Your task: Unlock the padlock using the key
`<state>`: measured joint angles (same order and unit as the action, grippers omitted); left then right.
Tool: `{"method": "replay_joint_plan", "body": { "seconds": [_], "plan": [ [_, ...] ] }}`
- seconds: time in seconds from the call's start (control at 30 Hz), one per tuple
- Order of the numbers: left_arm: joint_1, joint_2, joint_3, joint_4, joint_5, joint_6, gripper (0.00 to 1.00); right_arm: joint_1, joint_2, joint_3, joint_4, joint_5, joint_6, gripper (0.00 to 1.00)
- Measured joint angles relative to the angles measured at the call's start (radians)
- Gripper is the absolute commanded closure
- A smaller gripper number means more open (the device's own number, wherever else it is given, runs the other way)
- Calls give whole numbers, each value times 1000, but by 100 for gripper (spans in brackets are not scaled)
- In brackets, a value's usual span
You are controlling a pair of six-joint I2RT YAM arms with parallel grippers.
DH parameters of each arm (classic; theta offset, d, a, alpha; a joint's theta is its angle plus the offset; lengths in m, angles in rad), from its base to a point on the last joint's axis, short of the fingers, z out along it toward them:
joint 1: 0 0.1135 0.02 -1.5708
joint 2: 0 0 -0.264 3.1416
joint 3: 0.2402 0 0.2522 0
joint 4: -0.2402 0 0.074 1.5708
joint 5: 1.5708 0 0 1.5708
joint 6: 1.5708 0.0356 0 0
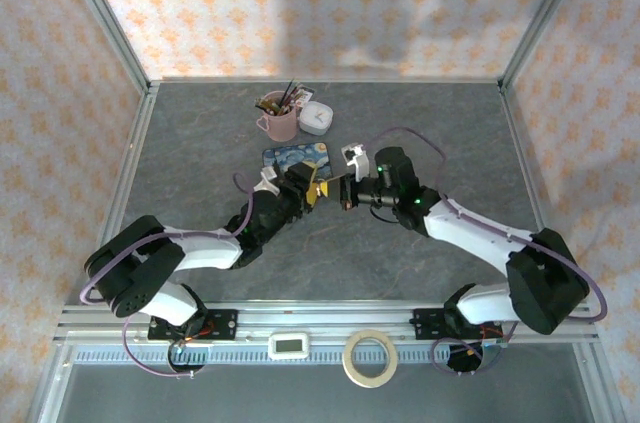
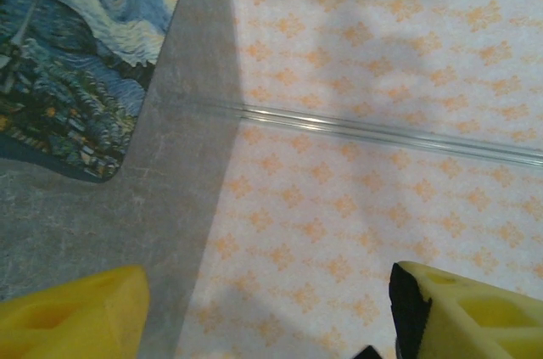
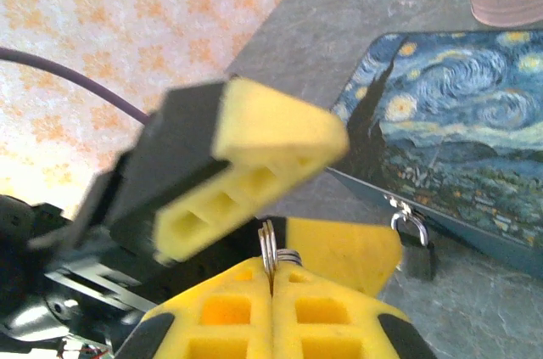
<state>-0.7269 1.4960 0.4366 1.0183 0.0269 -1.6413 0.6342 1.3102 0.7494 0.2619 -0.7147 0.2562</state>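
Note:
My right gripper is shut on the key; its silvery ring pokes out between the yellow pads and the blades are hidden. The padlock, dark with a thin silver shackle, hangs from the hasp on the front of the blue Starry Night tin, just right of my fingers. My left gripper is open with nothing between its fingers. In the right wrist view its yellow fingers stand apart on either side of the key ring. Seen from above, both grippers meet tip to tip in front of the tin.
A pink mug with brushes and a small white clock stand behind the tin. A tape roll and a white timer lie on the front rail. Patterned walls and metal posts enclose the grey table.

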Motion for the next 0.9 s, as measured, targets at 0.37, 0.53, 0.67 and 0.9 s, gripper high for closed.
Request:
{"method": "replay_joint_plan", "body": {
  "seconds": [0.37, 0.53, 0.67, 0.9],
  "plan": [
    [0, -22, -2, -11, -12, 20, 28, 10, 38, -4, 22, -4, 13, 100],
    [0, -60, -2, -4, -11, 35, 28, 15, 63, -23, 13, -3, 13, 100],
    [0, -51, 1, -2, -2, 37, 27, 18, 75, -26, 6, -2, 13, 100],
    [0, -45, 1, -5, 5, 45, 23, 18, 39, -26, -19, 13, 5, 100]
  ]
}}
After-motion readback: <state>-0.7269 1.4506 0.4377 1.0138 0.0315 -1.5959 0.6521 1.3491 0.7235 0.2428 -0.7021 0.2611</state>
